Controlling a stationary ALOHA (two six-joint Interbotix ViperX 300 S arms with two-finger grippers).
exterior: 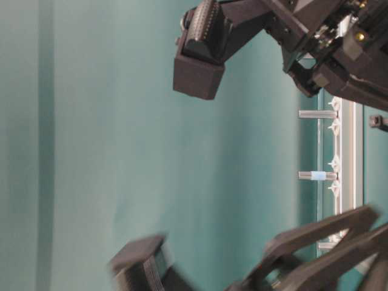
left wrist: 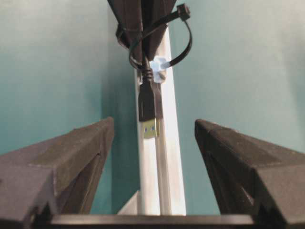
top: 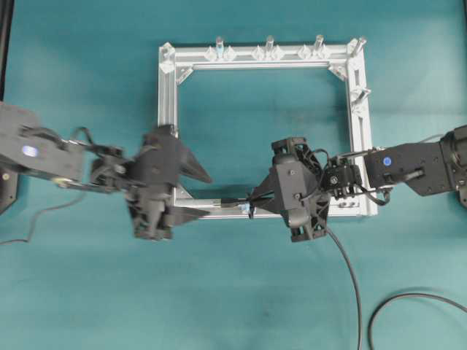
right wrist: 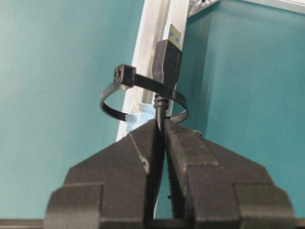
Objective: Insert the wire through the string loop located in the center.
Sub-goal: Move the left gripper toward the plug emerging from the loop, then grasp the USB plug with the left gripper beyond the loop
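The right gripper point(right wrist: 159, 129) has its fingers point(right wrist: 128, 157) pinching the wire point(right wrist: 160, 114) just behind the plug point(right wrist: 167, 59); the plug has passed through the loop point(right wrist: 143, 98) — its black body and yellowish tip lie on the far side, the thin cable on the near side. In the overhead view the wire's held end lies along the frame's point(top: 166, 109) lower bar, long axis level, tip pointing left toward the left gripper point(top: 195, 193); behind the right gripper the wire trails down across the teal worktop point(top: 87, 292) and curls off at the lower right. The loop stands upright on the bar at its middle, with a pale-blue patch where it meets the metal.

The left gripper's fingers point(left wrist: 71, 162) are spread wide, one on each side of the bar, and touch nothing; seen from the left wrist the plug point(left wrist: 147, 107) points straight at the gap between them — near, but apart.
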